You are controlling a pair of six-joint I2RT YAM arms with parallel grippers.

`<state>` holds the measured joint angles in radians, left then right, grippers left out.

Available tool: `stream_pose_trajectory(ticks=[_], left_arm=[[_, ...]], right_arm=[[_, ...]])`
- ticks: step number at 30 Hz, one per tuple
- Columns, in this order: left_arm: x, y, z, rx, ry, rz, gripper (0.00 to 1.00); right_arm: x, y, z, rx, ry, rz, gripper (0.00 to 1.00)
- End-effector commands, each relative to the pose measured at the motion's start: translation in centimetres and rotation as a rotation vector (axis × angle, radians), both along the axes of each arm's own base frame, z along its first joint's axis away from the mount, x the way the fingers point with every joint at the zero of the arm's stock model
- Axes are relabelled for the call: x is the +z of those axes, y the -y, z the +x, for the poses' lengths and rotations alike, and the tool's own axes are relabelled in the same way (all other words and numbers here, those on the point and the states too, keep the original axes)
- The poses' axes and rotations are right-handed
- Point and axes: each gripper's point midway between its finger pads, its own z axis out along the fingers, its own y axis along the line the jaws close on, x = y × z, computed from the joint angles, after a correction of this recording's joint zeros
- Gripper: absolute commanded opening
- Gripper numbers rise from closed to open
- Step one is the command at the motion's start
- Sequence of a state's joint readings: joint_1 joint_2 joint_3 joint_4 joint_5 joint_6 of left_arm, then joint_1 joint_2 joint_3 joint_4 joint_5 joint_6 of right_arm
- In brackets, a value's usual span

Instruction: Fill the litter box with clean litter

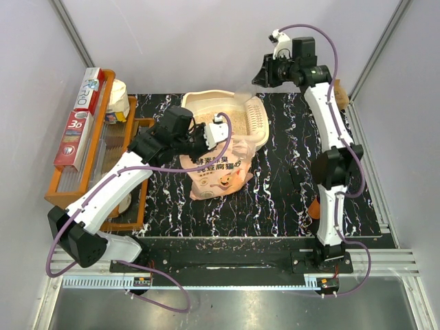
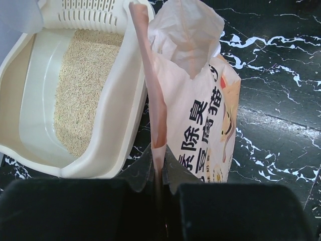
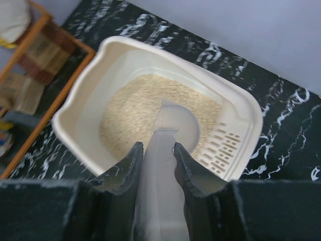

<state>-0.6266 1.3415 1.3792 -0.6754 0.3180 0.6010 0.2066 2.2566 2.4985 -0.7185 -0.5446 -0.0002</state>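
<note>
At the table's [image 1: 275, 206] left edge sat an orange wooden tray [image 1: 49, 196] carrying long boxes [image 1: 79, 127], well apart from the work. The left gripper [image 2: 159, 175] was clenched on the top edge of the bag [image 2: 200, 125], which stood upright, mouth up, near the table's middle. The bag was just beside the near wall of the litter box [image 2: 120, 115]. The box lay toward the far edge, its long axis running left to right and its slotted grille at the right end. Clean litter [image 2: 83, 85] covered only part of its floor, so the fill looked partly done.

The left arm was clearly the nearer 1 of the 2 to the bag. Any further pour would likely turn on refilling a scoop from the bag's open mouth.

The right gripper [image 3: 159, 150] hung above the box, grasping the handle of a pale scoop [image 3: 173, 125]. The scoop's round end pointed down at the litter and likely served to pour it.
</note>
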Motion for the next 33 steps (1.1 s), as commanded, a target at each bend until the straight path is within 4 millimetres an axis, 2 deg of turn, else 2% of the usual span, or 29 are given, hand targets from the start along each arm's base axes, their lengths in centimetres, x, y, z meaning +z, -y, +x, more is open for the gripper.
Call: stream_pose_trajectory(ticks=[1, 2, 3, 4, 6, 7, 8, 10, 11, 15, 20, 24, 25, 29, 32, 33], left_arm=[[3.4, 0.8, 0.7, 0.019, 0.071, -0.115, 0.0], [3.3, 0.9, 0.8, 0.028, 0.06, -0.122, 0.0], [3.3, 0.9, 0.9, 0.035, 0.058, -0.124, 0.0], [3.3, 0.9, 0.9, 0.038, 0.057, -0.128, 0.0], [3.2, 0.9, 0.8, 0.042, 0.052, -0.133, 0.0], [3.1, 0.9, 0.8, 0.045, 0.047, -0.134, 0.0], [3.1, 0.9, 0.7, 0.045, 0.048, -0.135, 0.0], [2.9, 0.7, 0.7, 0.048, 0.044, -0.132, 0.0], [2.8, 0.7, 0.7, 0.049, 0.041, -0.131, 0.0], [2.8, 0.9, 0.8, 0.056, 0.026, -0.147, 0.0], [3.1, 1.0, 1.0, 0.06, 0.022, -0.158, 0.0], [3.1, 1.0, 0.9, 0.058, 0.017, -0.16, 0.0], [3.2, 1.0, 0.9, 0.061, 0.02, -0.161, 0.0], [3.5, 0.9, 1.0, 0.065, 0.031, -0.163, 0.0], [3.8, 0.9, 1.1, 0.068, 0.033, -0.17, 0.0], [3.9, 0.9, 1.1, 0.071, 0.036, -0.175, 0.0]], right_arm=[[9.7, 0.2, -7.9, 0.192, 0.165, 0.011, 0.0], [11.2, 0.4, -10.0, 0.223, 0.183, 0.015, 0.0], [11.3, 0.4, -11.3, 0.253, 0.172, 0.012, 0.0], [10.1, 0.5, -13.0, 0.299, 0.118, -0.002, 0.0], [10.7, 0.8, -15.9, 0.344, 0.108, -0.01, 0.0], [9.6, 0.8, -17.6, 0.394, 0.06, -0.011, 0.0], [10.3, 0.8, -19.2, 0.422, 0.074, -0.011, 0.0], [9.4, 0.7, -21.4, 0.491, 0.042, 0.002, 0.0], [9.9, 0.8, -22.4, 0.501, 0.057, 0.002, 0.0], [8.4, 1.0, -23.5, 0.536, 0.055, -0.02, 0.0], [6.1, 0.3, -22.8, 0.577, 0.054, -0.063, 0.0], [4.0, -1.7, -22.2, 0.628, 0.045, -0.092, 0.0], [3.8, -2.8, -22.7, 0.673, 0.058, -0.103, 0.0], [1.6, -5.0, -24.7, 0.788, -0.002, -0.144, 0.0], [-0.1, -6.2, -23.8, 0.676, -0.094, -0.154, 0.0], [-1.6, -6.3, -21.6, 0.495, -0.17, -0.158, 0.0]])
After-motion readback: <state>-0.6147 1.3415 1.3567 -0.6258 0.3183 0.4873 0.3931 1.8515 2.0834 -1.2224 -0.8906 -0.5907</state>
